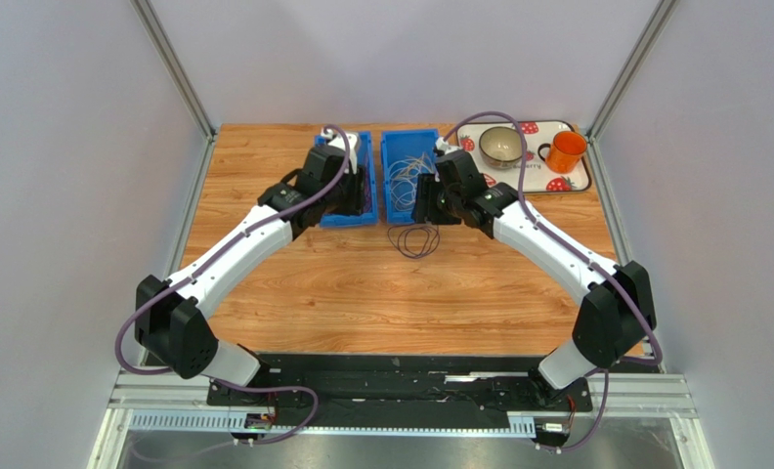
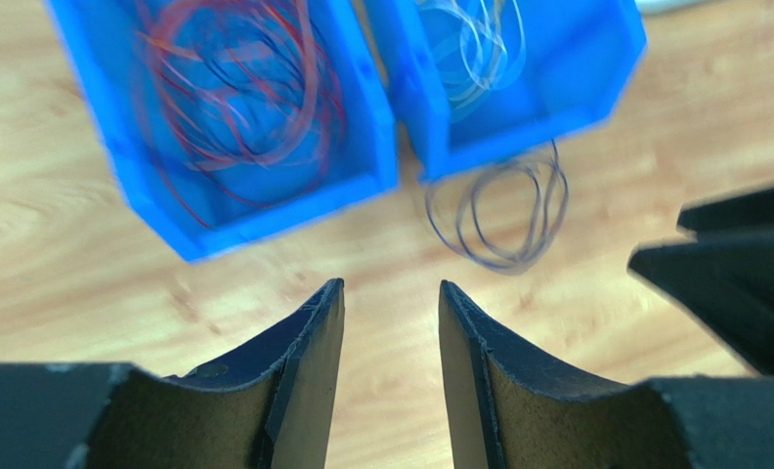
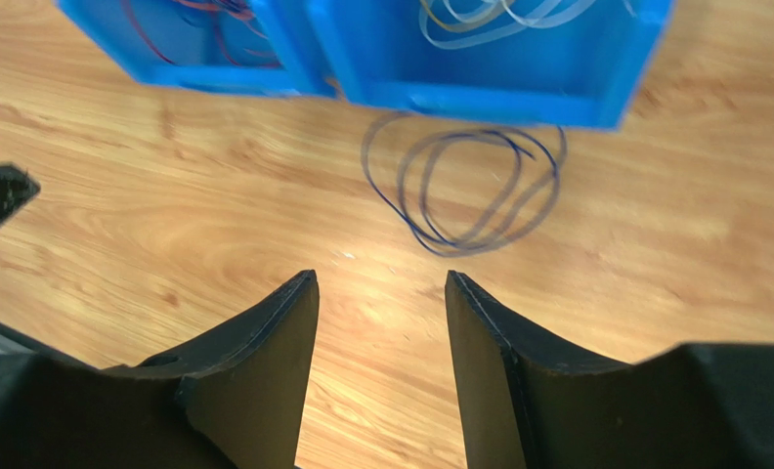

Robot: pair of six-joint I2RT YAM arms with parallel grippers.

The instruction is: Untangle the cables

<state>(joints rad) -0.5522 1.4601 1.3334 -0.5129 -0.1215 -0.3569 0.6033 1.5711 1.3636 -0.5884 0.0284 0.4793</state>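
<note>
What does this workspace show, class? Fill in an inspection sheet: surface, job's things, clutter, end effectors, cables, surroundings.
Surface: wooden table.
Job's things: red cables in the left blue bin; pale cables in the right blue bin; dark cable loop on the table.
Clutter: tray holding a bowl and an orange mug.
End effectors: left end effector and right end effector both open, empty.
Cables: mauve hoses along both arms.
Surroundings: grey walls, metal frame.

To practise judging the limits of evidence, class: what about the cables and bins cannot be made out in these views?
1. Top view: the left arm covers most of the left bin, hiding its contents.
2. Left wrist view: red cables are blurred and cut by the top edge; crossings unreadable.
3. Right wrist view: white cables are cut by the top edge.
4. Right wrist view: dark cable is blurred; ends unclear.
</note>
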